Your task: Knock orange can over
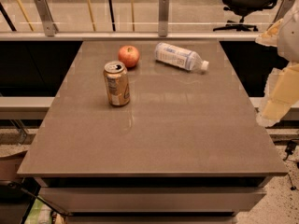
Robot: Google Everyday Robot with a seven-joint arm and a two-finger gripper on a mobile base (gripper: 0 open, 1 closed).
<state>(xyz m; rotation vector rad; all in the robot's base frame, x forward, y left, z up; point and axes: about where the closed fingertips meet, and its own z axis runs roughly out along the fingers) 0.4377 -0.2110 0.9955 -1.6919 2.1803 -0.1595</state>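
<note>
The orange can (116, 83) stands upright on the grey table (187, 134), left of the middle, with its silver top and pull tab facing up. A red-orange apple (129, 56) sits just behind it to the right. My gripper (278, 101) shows as pale yellowish parts at the right edge of the view, beyond the table's right side and far from the can.
A clear plastic bottle (180, 56) with a white label lies on its side at the back right of the table. A glass railing (163, 17) runs behind the table. An office chair (245, 3) stands beyond it.
</note>
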